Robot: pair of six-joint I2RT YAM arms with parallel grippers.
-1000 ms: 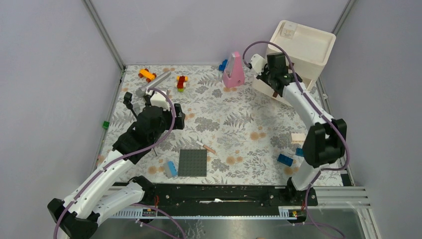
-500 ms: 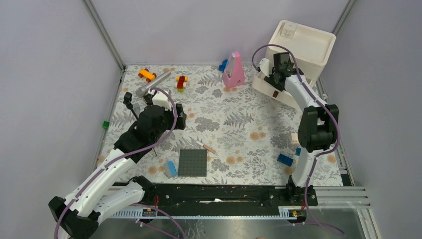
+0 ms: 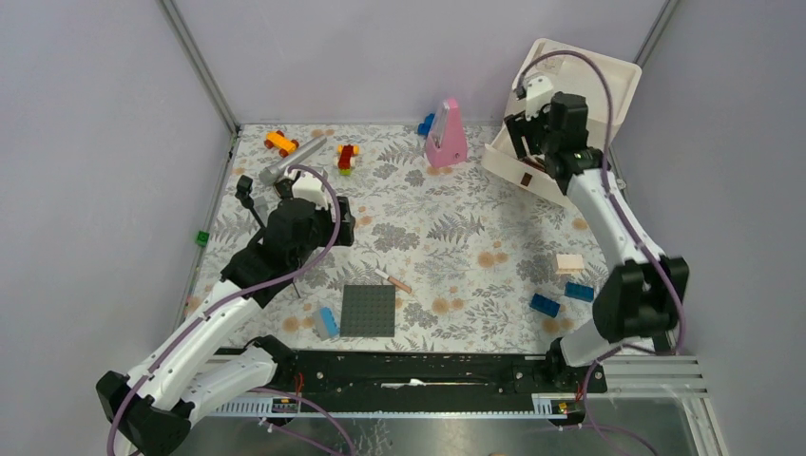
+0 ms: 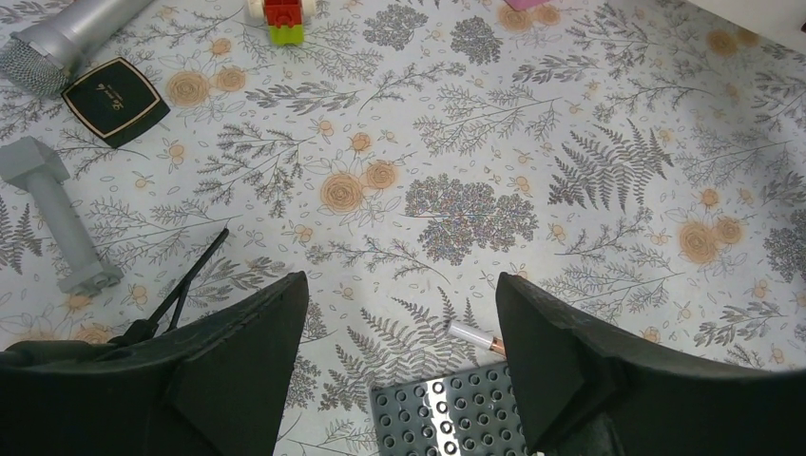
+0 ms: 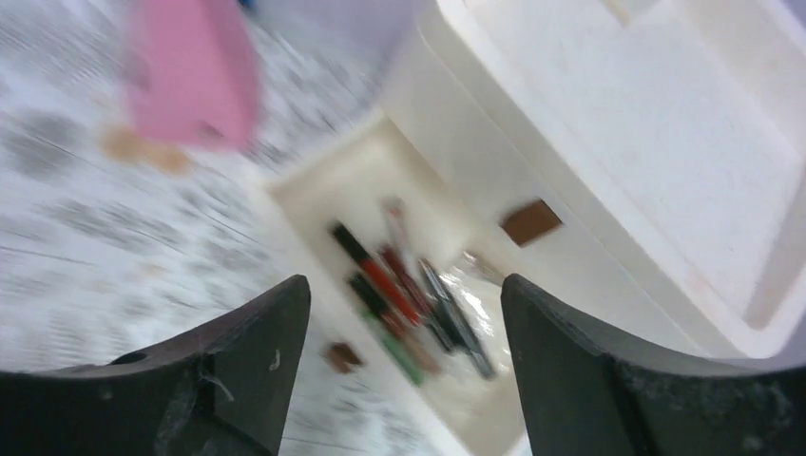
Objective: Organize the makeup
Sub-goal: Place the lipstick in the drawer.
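Both spread wide, empty. Right end effector (image 5: 404, 290) hangs over open drawer (image 5: 356, 180), where sticks (image 5: 380, 275) lie collected, so probably the drop-off spot. Left end effector (image 4: 399, 285) hovers above desk (image 4: 570, 142); pale stick (image 4: 478, 335) just beside grey plate (image 4: 447, 418), partly hidden behind right-hand finger, likely next pick.

On floral bench (image 3: 456, 233), near the front: grey studded plate (image 3: 368, 311), blue brick (image 3: 328, 322) just left of it. Near right edge: two more blue bricks (image 3: 545, 305). Along the back: pink wedge (image 3: 446, 136), orange brick (image 3: 280, 142), red-yellow stack (image 3: 347, 157), silver microphone (image 3: 293, 160). At left: black tripod (image 3: 245, 190); green cube (image 3: 202, 237) just beyond the left edge.
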